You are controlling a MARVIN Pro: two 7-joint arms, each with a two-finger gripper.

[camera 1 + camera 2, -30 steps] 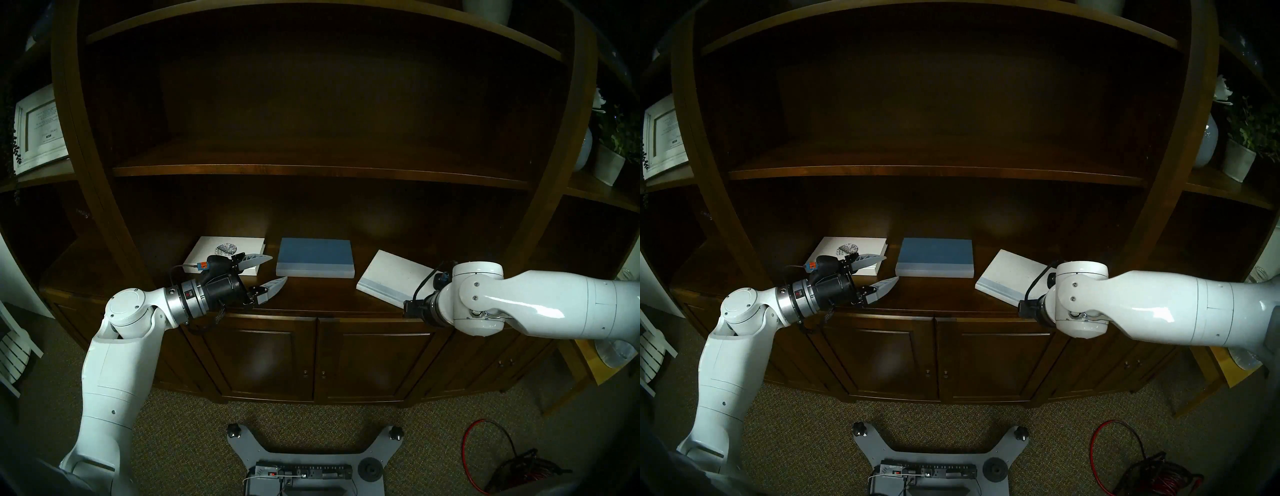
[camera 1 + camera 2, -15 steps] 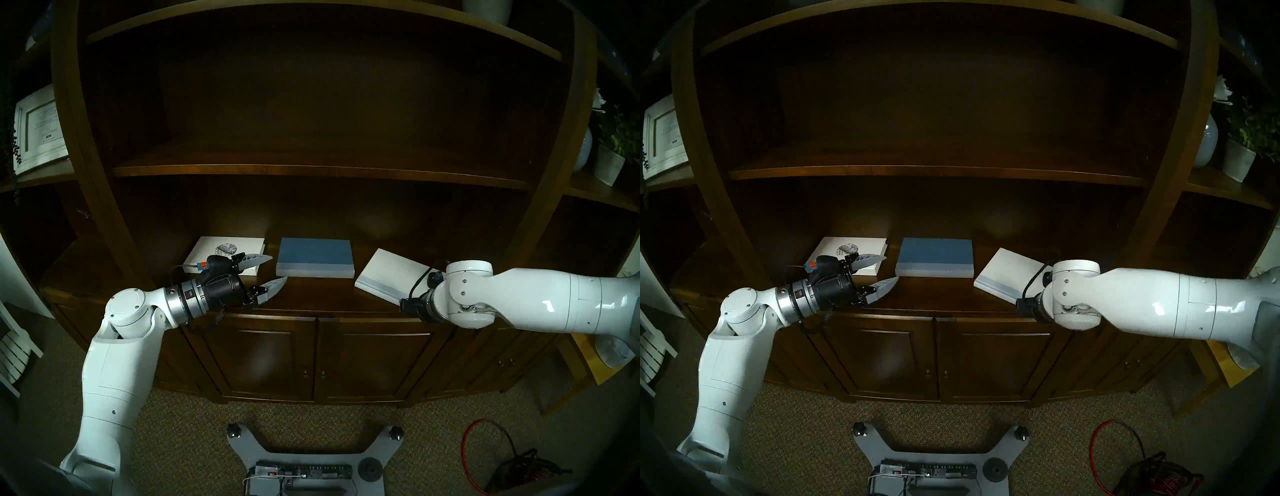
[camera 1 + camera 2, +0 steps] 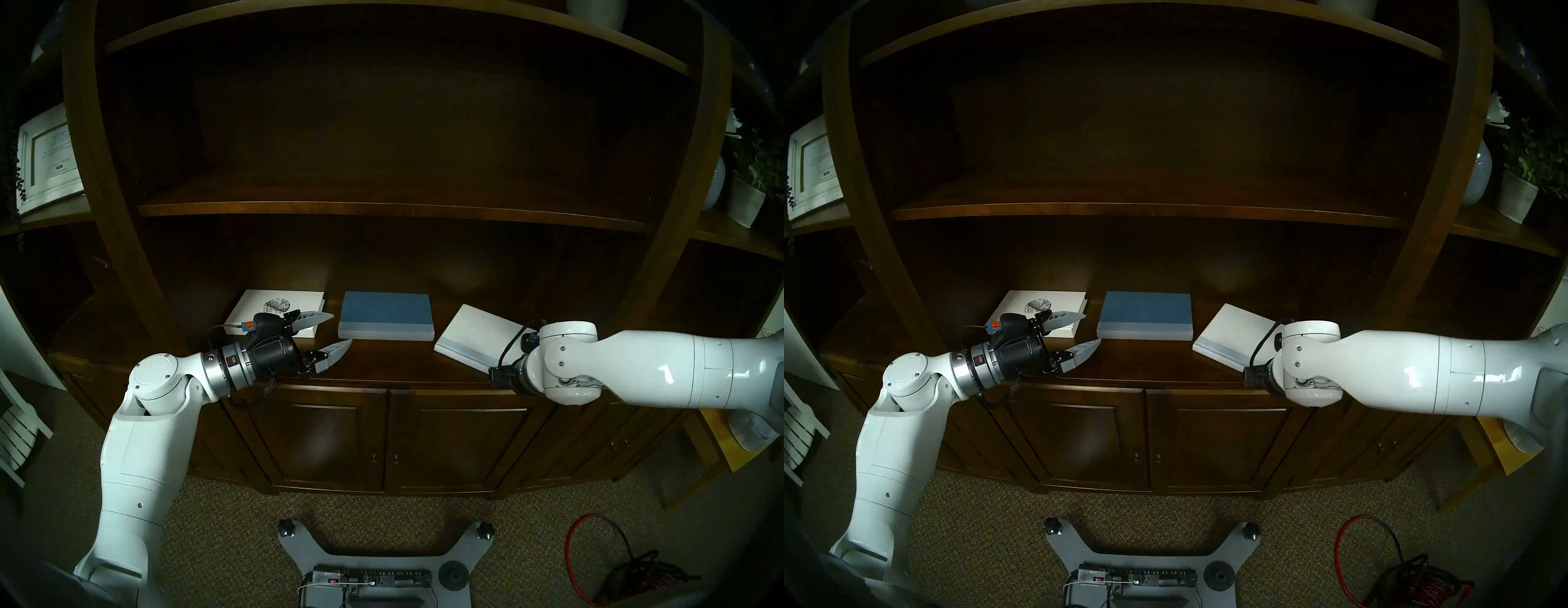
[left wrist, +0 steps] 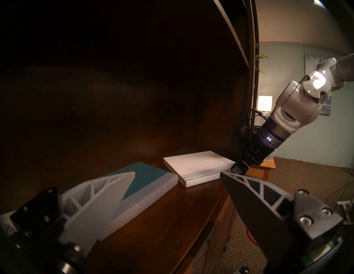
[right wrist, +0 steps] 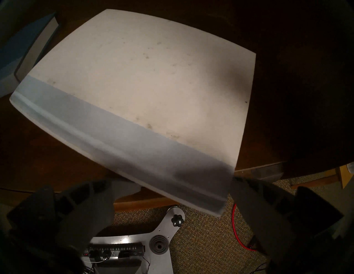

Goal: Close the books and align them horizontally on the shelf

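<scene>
Three closed books lie in a row on the dark shelf. The white book with a speckled emblem is at the left, the blue book in the middle. Both sit square. The plain white book with a pale-blue spine lies turned, and its near corner hangs past the shelf's front edge. My left gripper hovers open in front of the emblem book, holding nothing. My right gripper is open and straddles that overhanging corner. Its right fingertip lies against the book's side edge.
A thinner upper shelf board spans above the books. Panelled cabinet doors are below. A white-framed picture stands far left, a potted plant far right. My base and a red cable are on the carpet.
My right arm has moved left and a little toward the shelf, and the plain white book has slid slightly left with it. The left arm has not moved.
</scene>
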